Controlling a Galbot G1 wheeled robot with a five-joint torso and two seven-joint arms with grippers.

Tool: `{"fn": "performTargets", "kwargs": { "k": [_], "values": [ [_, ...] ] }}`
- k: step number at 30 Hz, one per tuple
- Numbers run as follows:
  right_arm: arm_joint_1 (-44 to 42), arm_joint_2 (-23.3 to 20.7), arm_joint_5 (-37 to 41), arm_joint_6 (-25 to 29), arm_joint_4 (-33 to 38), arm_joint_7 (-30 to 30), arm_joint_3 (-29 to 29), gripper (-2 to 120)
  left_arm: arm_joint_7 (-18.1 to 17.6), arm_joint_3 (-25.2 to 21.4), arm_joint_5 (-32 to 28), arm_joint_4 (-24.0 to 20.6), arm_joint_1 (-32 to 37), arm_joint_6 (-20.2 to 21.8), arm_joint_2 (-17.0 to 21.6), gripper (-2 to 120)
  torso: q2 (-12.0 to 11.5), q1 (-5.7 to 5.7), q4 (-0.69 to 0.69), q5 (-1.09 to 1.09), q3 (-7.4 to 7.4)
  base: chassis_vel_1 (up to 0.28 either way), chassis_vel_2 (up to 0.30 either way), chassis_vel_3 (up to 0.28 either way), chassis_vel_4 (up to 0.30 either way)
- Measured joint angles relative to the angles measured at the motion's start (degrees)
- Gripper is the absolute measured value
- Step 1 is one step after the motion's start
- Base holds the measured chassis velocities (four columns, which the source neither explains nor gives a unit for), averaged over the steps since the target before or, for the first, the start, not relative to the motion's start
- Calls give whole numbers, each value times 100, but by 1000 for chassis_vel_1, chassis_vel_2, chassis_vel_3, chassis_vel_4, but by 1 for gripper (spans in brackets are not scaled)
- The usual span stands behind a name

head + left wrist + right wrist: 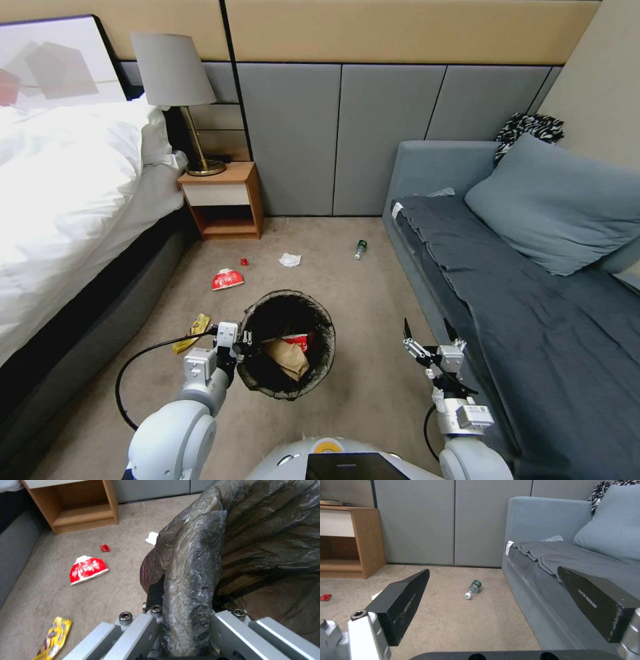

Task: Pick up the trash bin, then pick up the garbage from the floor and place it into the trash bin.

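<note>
My left gripper (245,341) is shut on the rim of the trash bin (320,373), which hangs above the carpet with its black liner (193,580) clamped between the fingers. Inside the bin lie a brown paper bag (288,359) and a red-and-white scrap (298,341). Garbage on the floor: a crushed red-and-white cup (227,279) (87,569), a yellow snack wrapper (193,332) (54,638), a small red scrap (245,261) (105,547), a white tissue (289,259) (152,538), and a small bottle (361,249) (472,589). My right gripper (429,331) (493,605) is open and holds nothing, beside the sofa.
A bed (60,200) runs along the left. A wooden nightstand (223,200) (80,505) with a lamp (180,93) stands against the back wall. A grey sofa (527,280) (560,562) with a cushion borders the right. Open carpet (373,387) lies between them.
</note>
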Motion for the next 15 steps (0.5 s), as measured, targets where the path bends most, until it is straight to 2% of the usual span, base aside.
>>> {"fn": "performTargets", "kwargs": {
  "k": [15],
  "values": [
    [9, -5, 0, 8, -37, 0, -5, 100, 7, -7, 21, -39, 31, -2, -15, 1, 0, 0, 0, 0, 0, -90, 94, 91, -102]
  ]
}}
